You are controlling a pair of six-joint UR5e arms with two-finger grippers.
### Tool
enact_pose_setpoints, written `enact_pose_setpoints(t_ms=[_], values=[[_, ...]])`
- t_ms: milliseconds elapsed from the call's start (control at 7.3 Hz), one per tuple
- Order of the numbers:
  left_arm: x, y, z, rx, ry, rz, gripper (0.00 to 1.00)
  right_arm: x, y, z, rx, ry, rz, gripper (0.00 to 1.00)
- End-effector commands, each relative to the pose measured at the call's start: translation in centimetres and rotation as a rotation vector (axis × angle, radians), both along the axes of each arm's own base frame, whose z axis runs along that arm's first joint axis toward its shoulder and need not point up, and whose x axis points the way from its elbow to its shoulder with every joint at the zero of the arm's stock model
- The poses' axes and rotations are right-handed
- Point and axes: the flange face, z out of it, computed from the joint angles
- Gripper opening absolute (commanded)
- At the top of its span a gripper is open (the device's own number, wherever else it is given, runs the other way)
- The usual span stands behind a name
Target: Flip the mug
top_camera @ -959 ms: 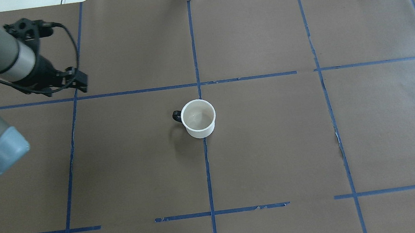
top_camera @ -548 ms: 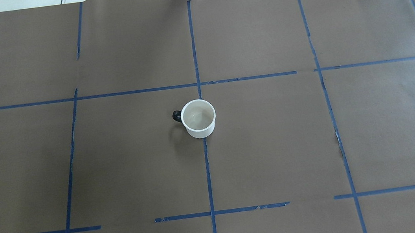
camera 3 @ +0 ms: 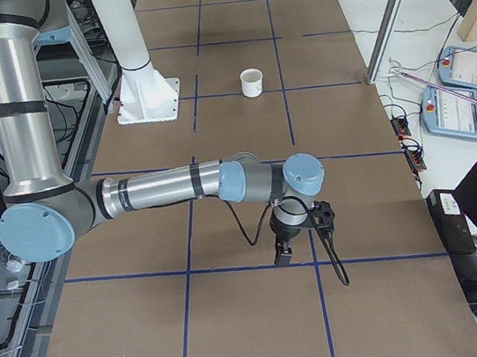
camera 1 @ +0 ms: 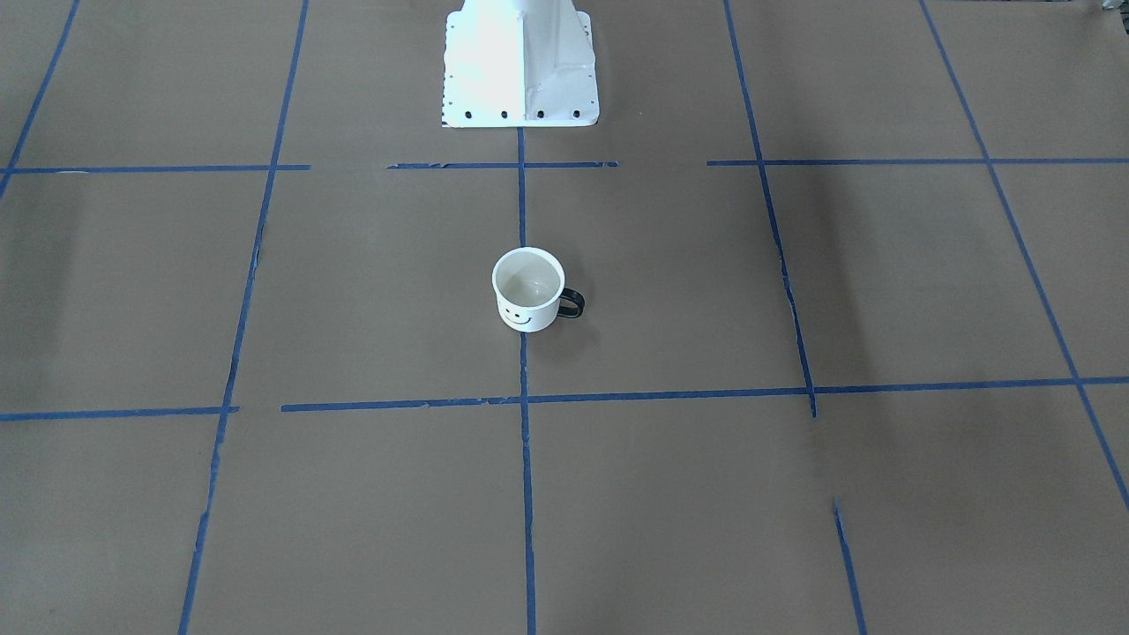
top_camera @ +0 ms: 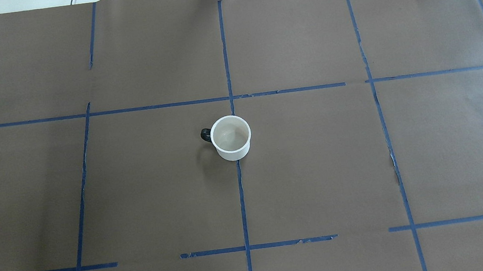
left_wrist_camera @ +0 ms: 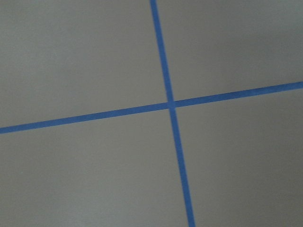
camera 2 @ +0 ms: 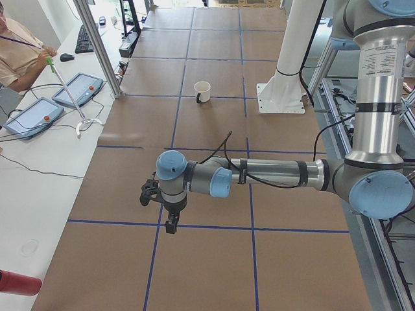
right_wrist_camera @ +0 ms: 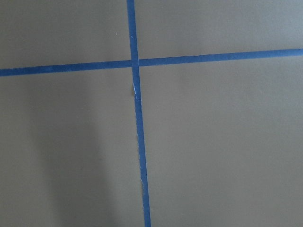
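The small white mug (top_camera: 231,138) stands upright, mouth up, at the table's middle on the centre tape line. Its black handle points to the left in the overhead view. The front-facing view shows its black smiley face (camera 1: 527,289). It also shows far off in the exterior left view (camera 2: 203,91) and the exterior right view (camera 3: 251,83). My left gripper (camera 2: 170,225) hangs over the table far from the mug. My right gripper (camera 3: 282,257) does the same at the other end. I cannot tell whether either is open or shut. Both wrist views show only brown paper and tape.
Brown paper with blue tape lines (top_camera: 225,64) covers the table. The robot's white base plate (camera 1: 519,62) sits at the near edge. An operator (camera 2: 16,55), tablets and a keyboard are beside the table in the exterior left view.
My left arm has pulled back to the left and out of the overhead view. The mug has not moved.
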Motion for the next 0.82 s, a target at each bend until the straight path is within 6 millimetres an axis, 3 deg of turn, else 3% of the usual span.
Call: enact_pose_setpoints(t_ms=[0,685], values=[[-0.6,1.2,0.8,-0.025,0.087,-0.004,1.0,0.0,0.0,0.0,0.0,0.0,0.0,1.0],[-0.6,2.1,2.5,-0.05,0.067,-0.009,1.0,0.0,0.0,0.0,0.0,0.0,0.0,1.0]])
